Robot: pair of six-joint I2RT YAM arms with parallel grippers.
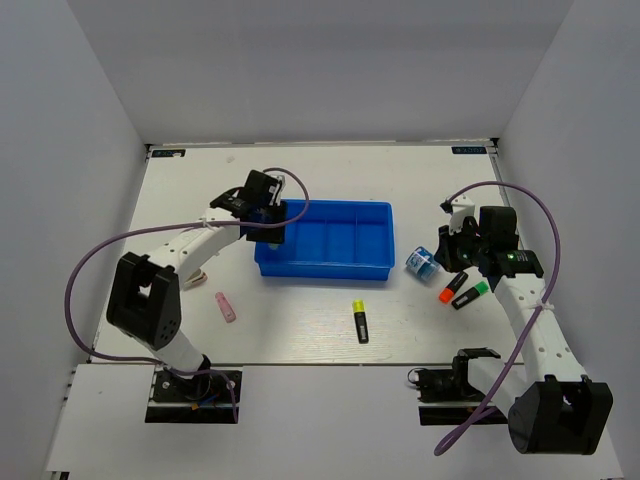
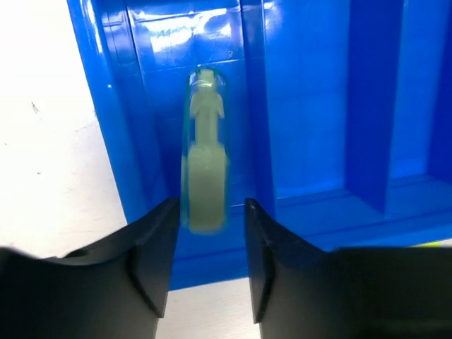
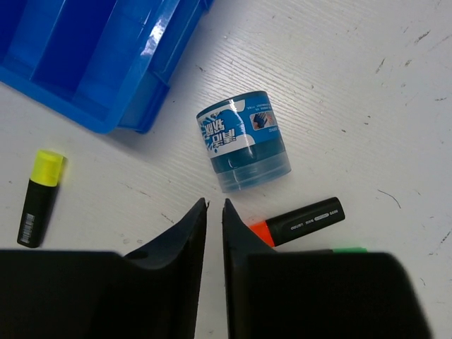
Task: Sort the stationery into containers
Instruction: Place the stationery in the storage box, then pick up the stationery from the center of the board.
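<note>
Left gripper [image 2: 210,206] over blue tray [image 2: 311,106], jaws apart, pale-green pen [image 2: 205,176] apparently loose in the end compartment; best lifted straight up. Right gripper [image 3: 215,203] closed, empty

Left arm [image 1: 172,250]: reaching forward, elbow bent, forearm angled inward. Left gripper [image 2: 210,212]: pointing down, jaws parted. Right arm [image 1: 532,312]: stretched forward on its own side. Right gripper [image 3: 213,210]: low, turned inward, jaws almost together with a thin gap.
</note>
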